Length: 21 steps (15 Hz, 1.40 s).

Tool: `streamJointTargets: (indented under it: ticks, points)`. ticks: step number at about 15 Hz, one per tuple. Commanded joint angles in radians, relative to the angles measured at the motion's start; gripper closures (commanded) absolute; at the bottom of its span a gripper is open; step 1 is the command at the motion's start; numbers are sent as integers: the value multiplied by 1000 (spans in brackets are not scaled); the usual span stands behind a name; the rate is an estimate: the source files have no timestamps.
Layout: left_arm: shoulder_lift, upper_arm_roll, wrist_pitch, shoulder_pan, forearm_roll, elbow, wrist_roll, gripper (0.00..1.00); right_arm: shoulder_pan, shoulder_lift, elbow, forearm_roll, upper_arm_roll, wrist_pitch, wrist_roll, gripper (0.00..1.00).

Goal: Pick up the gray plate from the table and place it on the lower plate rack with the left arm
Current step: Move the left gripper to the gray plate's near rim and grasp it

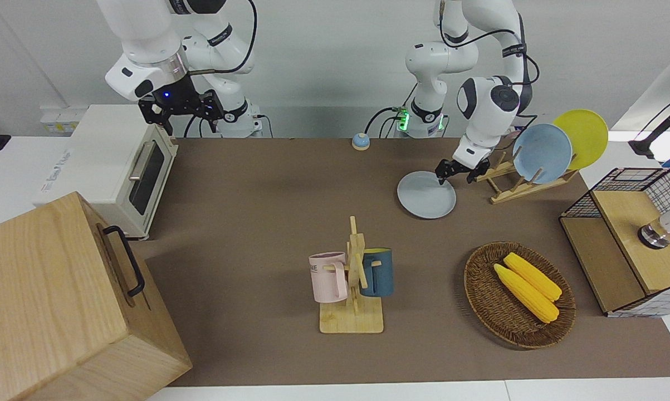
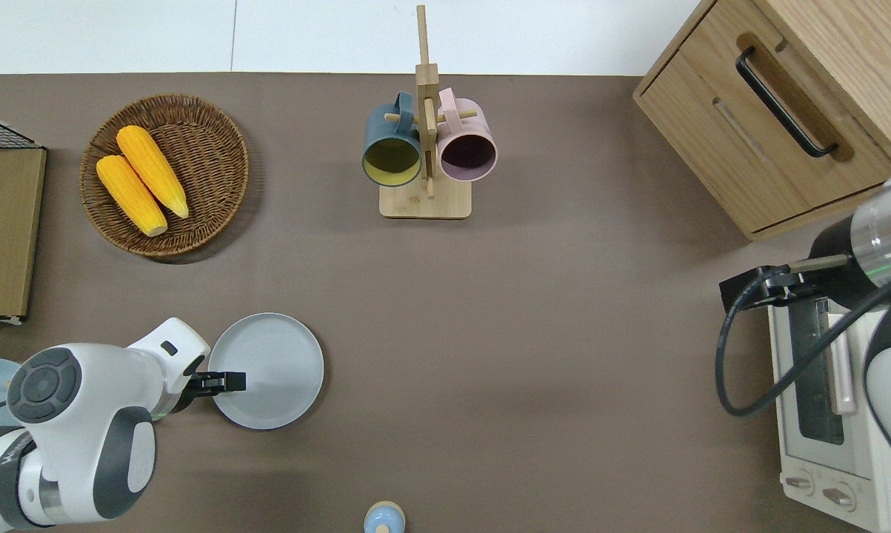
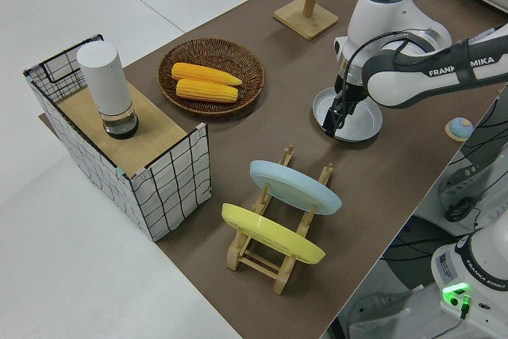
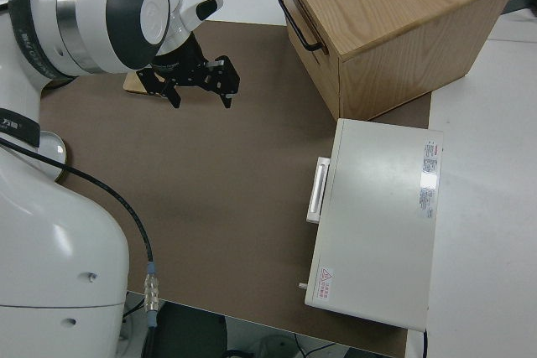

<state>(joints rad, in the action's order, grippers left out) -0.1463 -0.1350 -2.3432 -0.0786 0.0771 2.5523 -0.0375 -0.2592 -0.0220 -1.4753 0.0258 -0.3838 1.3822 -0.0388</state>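
Gray plate [image 2: 275,366] flat on table [image 2: 534,355]; left gripper [image 2: 227,382] at its rim, open; right arm parked.

The wide tabletop [image 1: 268,223] has a matt brown, cloth-like surface. On it, the round pale gray plate [image 2: 271,370] looks smooth, with a soft sheen. Beside that plate, the small slotted rack [image 3: 274,256] is pale bare wood, holding a smooth sky-blue plate [image 3: 295,186] and a yellow plate [image 3: 270,233]. Farther from the robots than the gray plate, the round basket [image 2: 165,175] is rough dark wicker.
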Motion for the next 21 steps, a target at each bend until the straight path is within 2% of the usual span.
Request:
streamJointTargets:
  ticks: [1,3,4,5,8,10,11,21]
  points:
    - [36,9,-47,17,12,13,1,9,-23,2,7,6,-21,-11,-12,17]
    - [39,9,-48,17,12,11,1,13,-23,2,7,6,-21,-11,-12,17]
    - [39,9,-48,17,12,11,1,46,-23,2,7,6,-20,-11,-12,17]
    - [40,9,-50,17,12,11,1,138,-23,2,6,6,-21,-11,-12,17]
    - [45,9,-57,17,12,11,-10,675,-23,2,7,6,-21,-11,-12,17]
    - [47,11,-59,17,12,9,-10,962,-23,2,7,6,-21,-11,-12,17]
    - [54,9,-59,17,10,9,-10,1000,-23,2,7,6,-21,-11,-12,17]
    - [56,11,-54,16,9,-12,-4,1000,-23,2,7,6,-20,-11,-12,17]
